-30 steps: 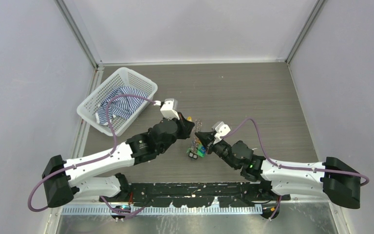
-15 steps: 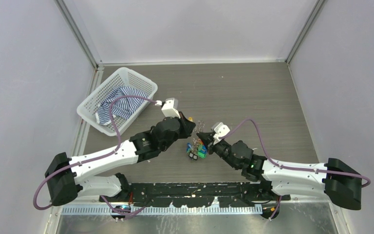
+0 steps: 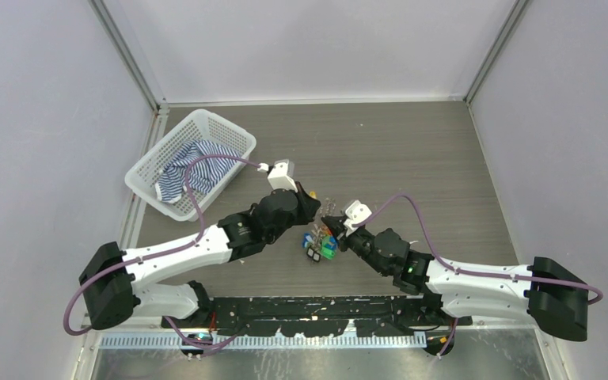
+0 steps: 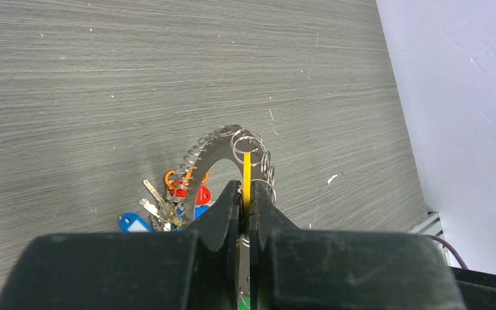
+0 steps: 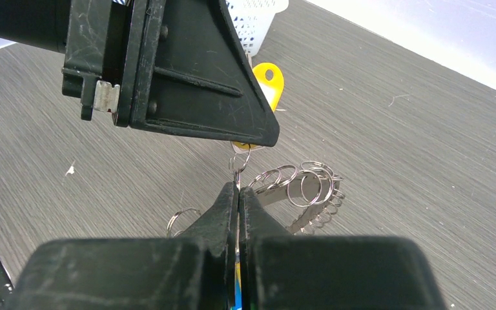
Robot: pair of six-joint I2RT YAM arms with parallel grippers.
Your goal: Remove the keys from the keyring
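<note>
The keyring [image 4: 212,147] is a flat silvery arc strung with several small wire rings; it stands up off the table between my two grippers. It also shows in the right wrist view [image 5: 305,187]. The keys [image 4: 168,201], with blue, red and orange tags, hang low on its left side, bunched above the table [image 3: 317,242]. My left gripper [image 4: 245,192] is shut on a yellow key tag [image 4: 247,173] that hangs from one small ring. My right gripper [image 5: 237,188] is shut on a thin metal edge of the keyring, just under the left gripper [image 5: 187,71].
A white plastic basket [image 3: 141,180] holding a striped blue cloth [image 3: 194,170] stands at the back left. A small ring [image 5: 179,219] of the keyring hangs left of the right jaws. Grey walls close in the dark wood-grain table.
My left arm has shifted a little to the right, toward the right gripper. The bunch has moved slightly with it. Both grippers stay shut.
</note>
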